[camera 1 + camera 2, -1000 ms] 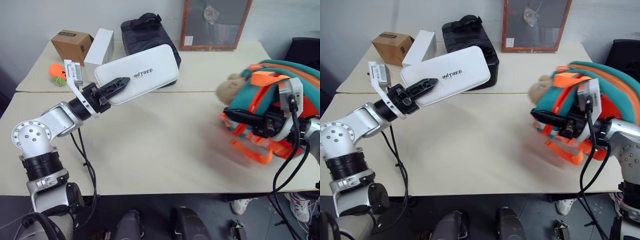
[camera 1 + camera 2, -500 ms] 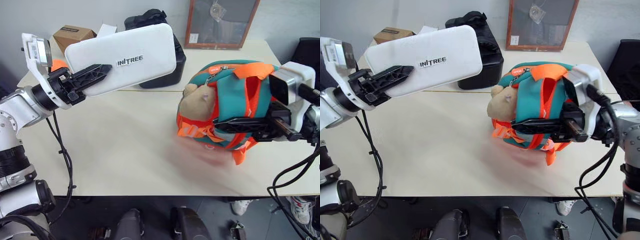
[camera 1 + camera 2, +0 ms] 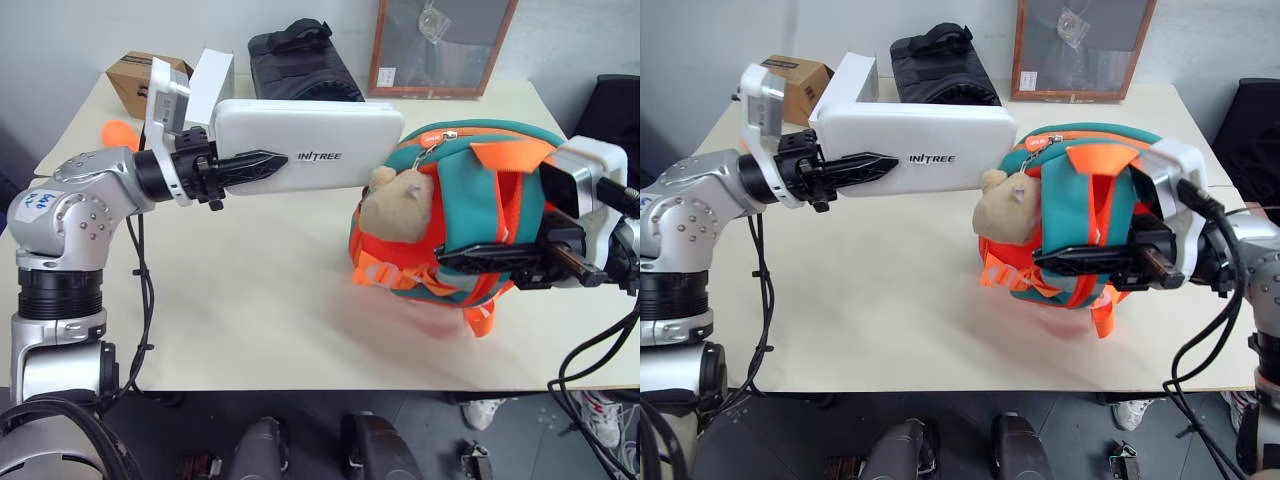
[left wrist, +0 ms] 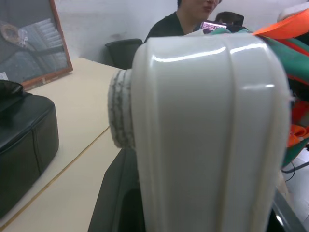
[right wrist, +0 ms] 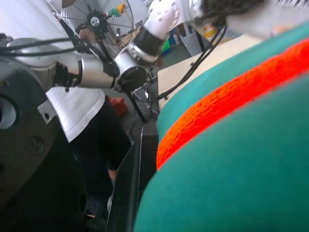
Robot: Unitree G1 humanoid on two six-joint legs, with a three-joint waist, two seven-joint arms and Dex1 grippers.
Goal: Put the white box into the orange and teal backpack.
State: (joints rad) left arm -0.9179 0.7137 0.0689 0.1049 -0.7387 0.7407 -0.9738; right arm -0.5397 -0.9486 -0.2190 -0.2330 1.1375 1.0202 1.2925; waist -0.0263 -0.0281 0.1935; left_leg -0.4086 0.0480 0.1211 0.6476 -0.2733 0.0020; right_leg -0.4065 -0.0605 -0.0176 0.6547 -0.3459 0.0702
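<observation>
The left tool (image 3: 262, 161) is clamping one end of the white box (image 3: 320, 146), holding it level above the tabletop (image 3: 250, 290), its far end nearly touching the orange and teal backpack (image 3: 450, 215). On the right, the right tool (image 3: 470, 262) is pinching the backpack's front, holding it upright.

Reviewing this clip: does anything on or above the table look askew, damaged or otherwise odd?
Nothing looks damaged or spilled. The flat white box is held level in the air by the left hand, its far end beside the orange and teal backpack, which the right hand grips, lifted off the table. No opening in the backpack is visible.
</observation>
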